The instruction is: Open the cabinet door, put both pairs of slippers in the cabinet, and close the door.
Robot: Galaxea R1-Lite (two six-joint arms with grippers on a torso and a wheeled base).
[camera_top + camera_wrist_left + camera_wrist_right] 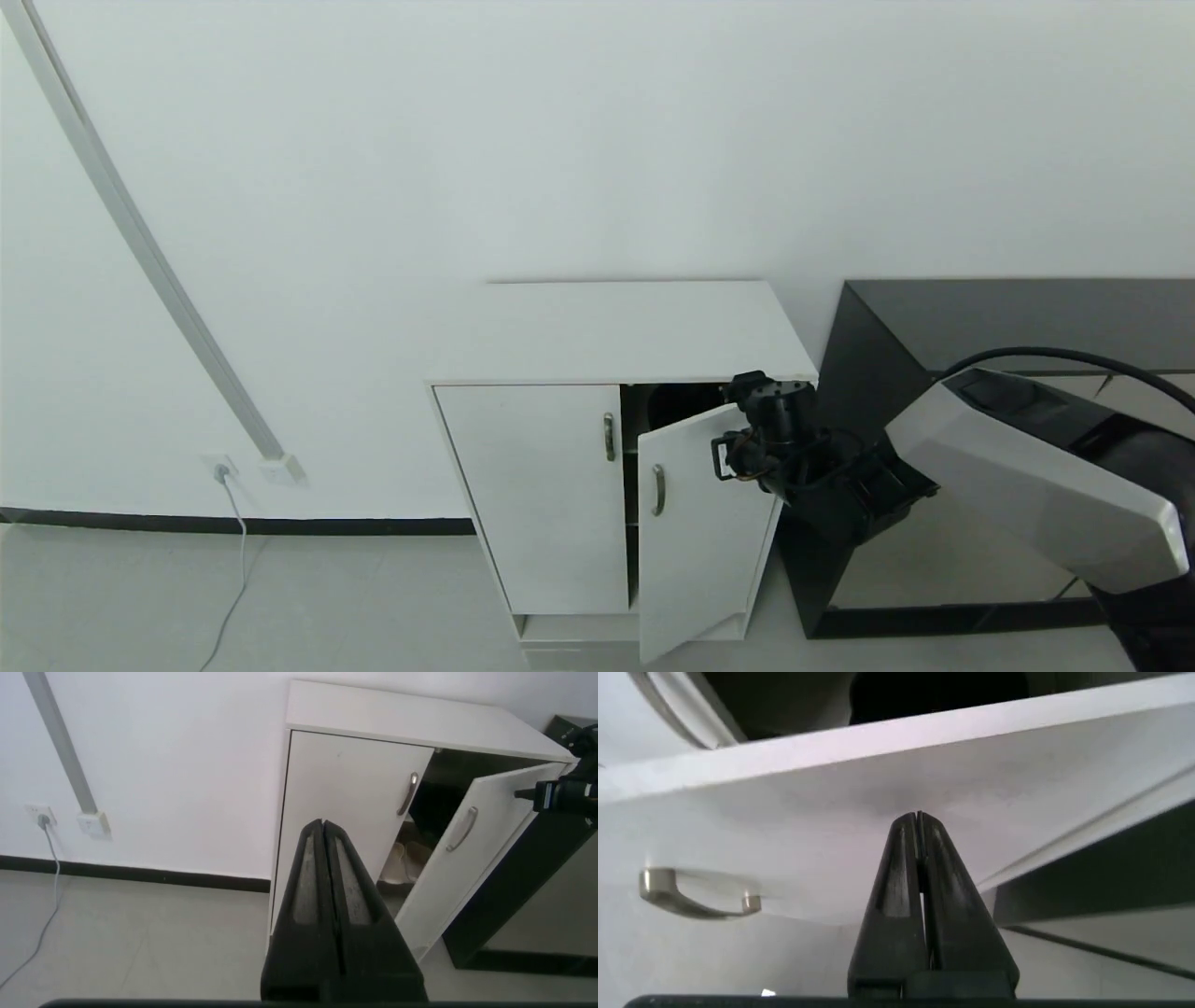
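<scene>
The white cabinet [616,331] stands against the wall with its left door [532,495] closed. Its right door [700,532] is ajar, swung partway out, and carries a metal handle [658,490]. My right gripper [752,411] is shut, its tip against the outer face of that door [990,784] near the top edge, beside the handle [691,891]. Through the gap, pale beige slippers [408,861] lie on a shelf inside. My left gripper [323,826] is shut on nothing, held back from the cabinet's front.
A dark-framed piece of furniture stands right of the cabinet, close to the open door. A wall socket with a cable [221,469] and a slanted conduit [140,233] are at the left. Bare grey floor [327,597] lies left of the cabinet.
</scene>
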